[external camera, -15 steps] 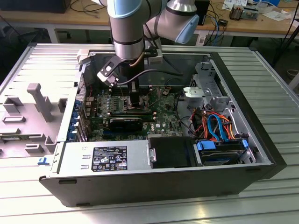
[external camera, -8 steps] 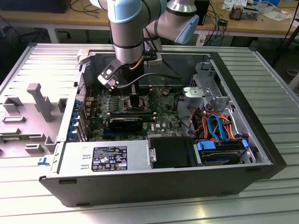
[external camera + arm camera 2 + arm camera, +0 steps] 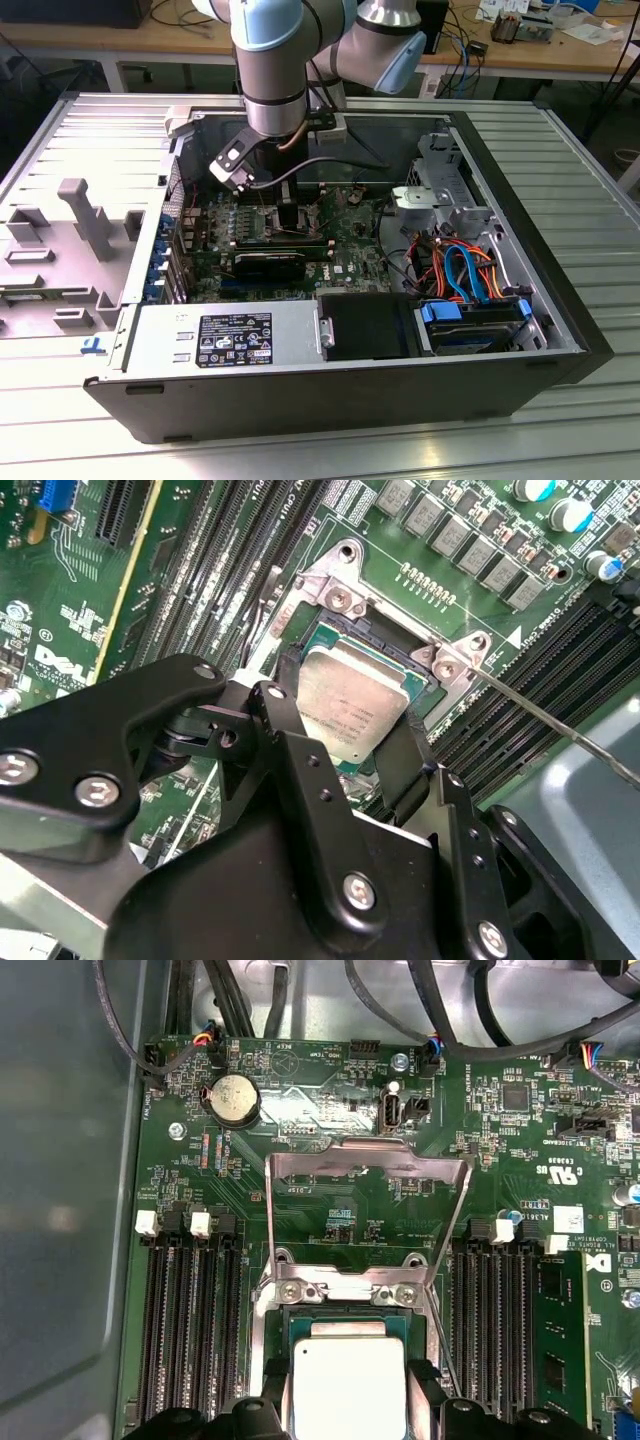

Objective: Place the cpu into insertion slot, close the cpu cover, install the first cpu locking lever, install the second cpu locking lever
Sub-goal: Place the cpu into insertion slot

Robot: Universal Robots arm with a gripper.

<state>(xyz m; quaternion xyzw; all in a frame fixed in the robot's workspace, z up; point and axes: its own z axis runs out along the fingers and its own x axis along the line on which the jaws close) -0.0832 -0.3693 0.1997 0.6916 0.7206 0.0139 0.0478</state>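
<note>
While the tool (image 3: 343, 720) sits clamped on the chip (image 3: 355, 692), a finger on each of two opposite edges, the chip lies in or just above the socket (image 3: 388, 643) directly under the tool; whether it is fully seated I cannot tell. Beyond the tool the cover frame (image 3: 370, 1153) stands raised, and a thin lever rod (image 3: 540, 713) juts free. Closing the cover and both levers are not yet done.

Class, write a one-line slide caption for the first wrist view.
The gripper holds the cpu at the insertion slot, with the cpu cover raised open.
</note>
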